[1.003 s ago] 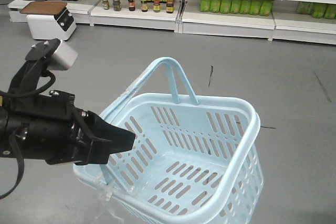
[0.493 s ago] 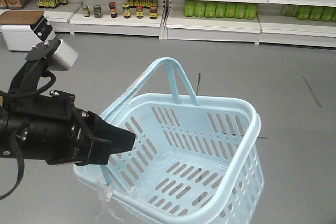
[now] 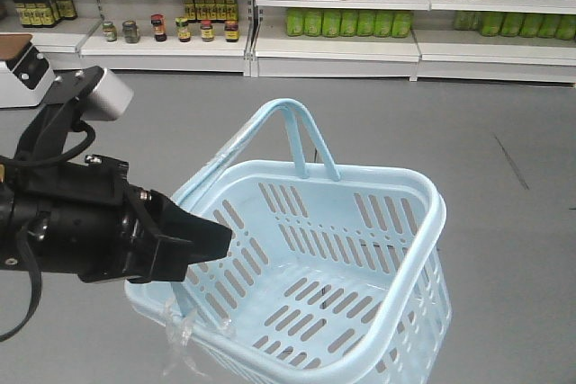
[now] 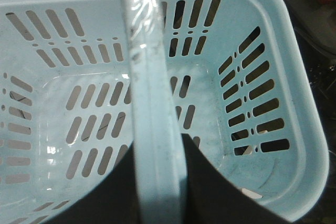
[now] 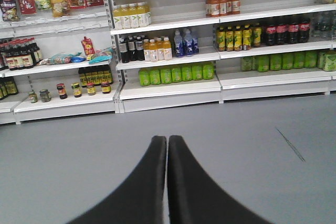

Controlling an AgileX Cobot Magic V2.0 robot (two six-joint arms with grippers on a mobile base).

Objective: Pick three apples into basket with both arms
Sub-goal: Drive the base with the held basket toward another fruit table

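Grey floor, marked with dark scuffs. White shop shelving behind, stocked with green drink bottles and jars.

Bright, even, diffuse light is recorded in all three views, only faint shadows being cast on the grey floor; small glare patches are noted on the bottom of the basket and on its film-wrapped handle, and the near right gripper is rendered soft-edged and blurred.
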